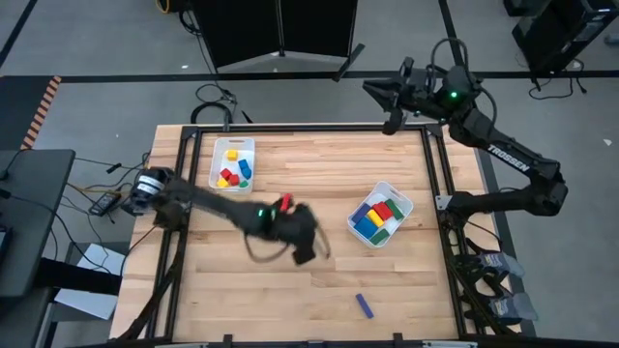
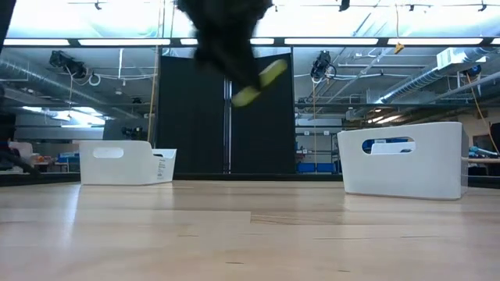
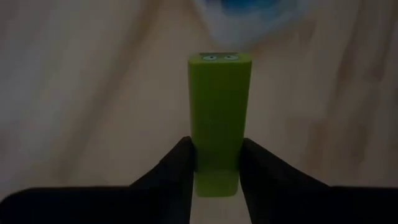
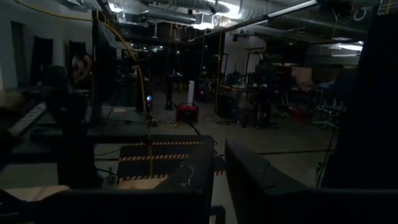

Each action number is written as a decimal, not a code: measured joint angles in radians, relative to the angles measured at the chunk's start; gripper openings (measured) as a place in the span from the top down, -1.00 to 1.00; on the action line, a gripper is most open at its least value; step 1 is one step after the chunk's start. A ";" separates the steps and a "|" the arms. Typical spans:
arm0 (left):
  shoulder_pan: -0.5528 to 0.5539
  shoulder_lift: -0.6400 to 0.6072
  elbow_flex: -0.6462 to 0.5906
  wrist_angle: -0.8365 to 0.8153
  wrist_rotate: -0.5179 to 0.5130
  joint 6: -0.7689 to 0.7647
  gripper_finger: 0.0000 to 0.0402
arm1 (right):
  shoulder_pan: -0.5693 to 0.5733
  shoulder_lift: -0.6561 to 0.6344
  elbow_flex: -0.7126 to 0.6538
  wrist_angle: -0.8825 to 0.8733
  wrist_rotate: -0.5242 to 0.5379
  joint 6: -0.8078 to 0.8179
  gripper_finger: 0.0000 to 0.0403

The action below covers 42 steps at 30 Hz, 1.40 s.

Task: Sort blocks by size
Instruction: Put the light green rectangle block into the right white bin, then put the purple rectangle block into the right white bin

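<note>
- Two bins hold sorted blocks: cubes far left (image 1: pixel 233 164), bars right (image 1: pixel 379 214).
- Left pincer (image 3: pixel 216 163) pinches a green bar (image 3: pixel 217 121) above mid-tabletop (image 1: pixel 319 290), probably bound for the right bin.
- Right pincer (image 1: pixel 395 104) waits far right; its grip is empty.
- One blue bar (image 1: pixel 364 305) lies near the front.

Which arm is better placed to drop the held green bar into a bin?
Left: its gripper already holds the green bar above mid-table, while the right gripper is parked beyond the table's far edge.

White "TROSSEN" lettering runs along the right arm (image 1: pixel 507 159).
</note>
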 joint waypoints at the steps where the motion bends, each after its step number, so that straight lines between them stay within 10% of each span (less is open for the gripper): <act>1: 0.031 0.000 0.008 0.040 0.001 0.071 0.46 | 0.000 -0.007 0.000 -0.013 0.000 0.000 0.74; 9: 0.258 0.016 0.015 0.421 0.199 0.479 0.46 | 0.000 -0.072 0.000 -0.084 0.051 -0.008 0.74; 19: 0.362 0.200 0.124 0.697 0.598 0.546 0.46 | -0.008 -0.116 0.000 -0.113 0.106 -0.016 0.75; 29: 0.366 0.473 0.449 0.617 0.742 0.461 0.38 | -0.014 -0.117 0.000 -0.165 0.105 -0.039 0.75; 42: 0.379 0.393 0.523 0.361 0.774 0.418 -0.14 | -0.012 -0.181 0.000 -0.301 0.069 -0.021 0.75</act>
